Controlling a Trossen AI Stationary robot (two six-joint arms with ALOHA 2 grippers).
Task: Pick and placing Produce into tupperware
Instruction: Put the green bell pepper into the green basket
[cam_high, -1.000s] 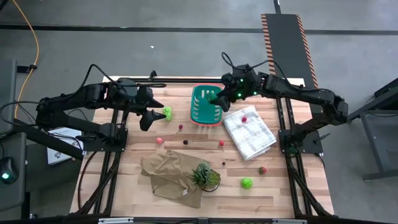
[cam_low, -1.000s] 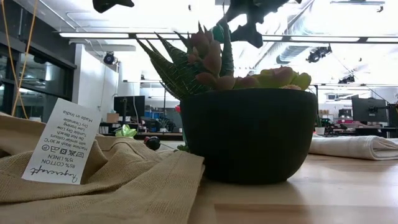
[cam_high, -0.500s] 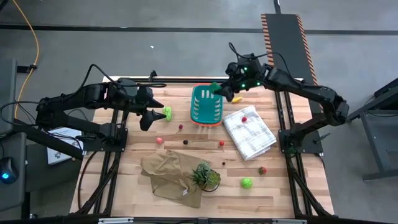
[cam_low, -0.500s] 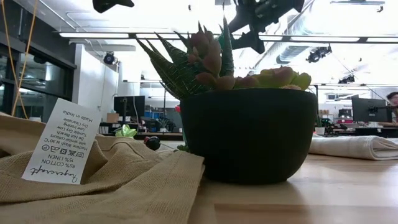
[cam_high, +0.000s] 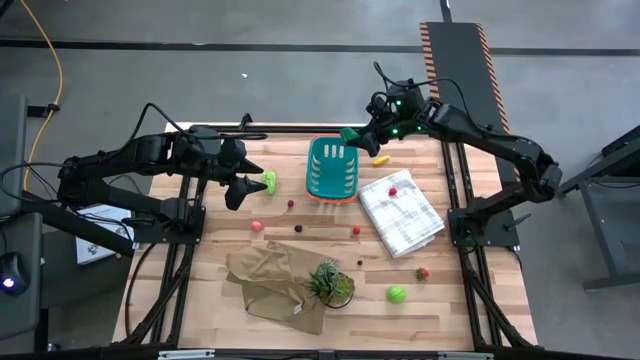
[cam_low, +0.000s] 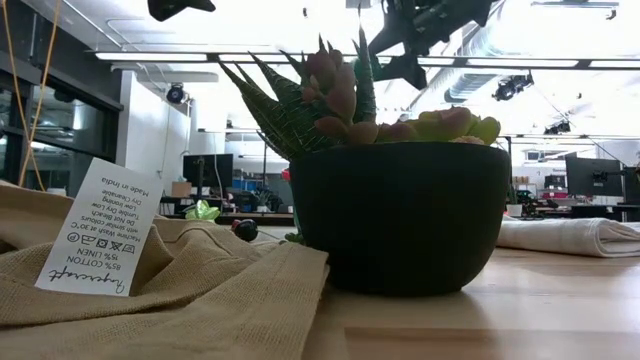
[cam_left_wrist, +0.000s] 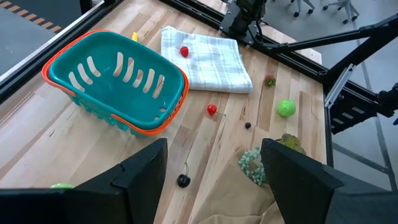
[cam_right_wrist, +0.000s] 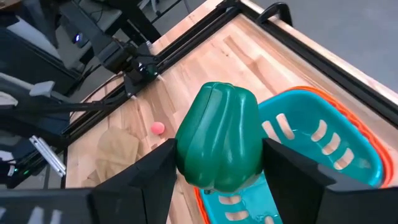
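Note:
My right gripper (cam_high: 352, 138) is shut on a dark green pepper (cam_right_wrist: 217, 137) and hangs over the far rim of the teal tupperware basket (cam_high: 333, 170). The basket stands on the table's far middle. My left gripper (cam_high: 240, 186) hangs open above the table's left side, next to a light green lump (cam_high: 268, 180); in its wrist view its fingers (cam_left_wrist: 143, 180) stand apart with nothing between them. Loose produce lies around: a yellow piece (cam_high: 380, 158), a pink ball (cam_high: 256, 226), small red and dark red balls (cam_high: 356, 230), and a green lump (cam_high: 397, 294). My right gripper pinches the dark green pepper between its two fingers, one on each of the pepper's opposite sides (cam_right_wrist: 184, 155). The fingers come slanting down from the table's right. The pepper is lifted clear, above the basket's far rim (cam_right_wrist: 292, 99).
A white checked cloth (cam_high: 402, 212) with a red ball (cam_high: 393, 191) on it lies right of the basket. A potted plant (cam_high: 330, 283) and a tan cloth (cam_high: 268, 282) take up the near middle. A strawberry-like piece (cam_high: 422, 272) lies near right.
My right gripper, still shut on the pepper, has gone from over the basket's middle toward the table's far edge, and its arm has swung the same way. The left arm has kept still.

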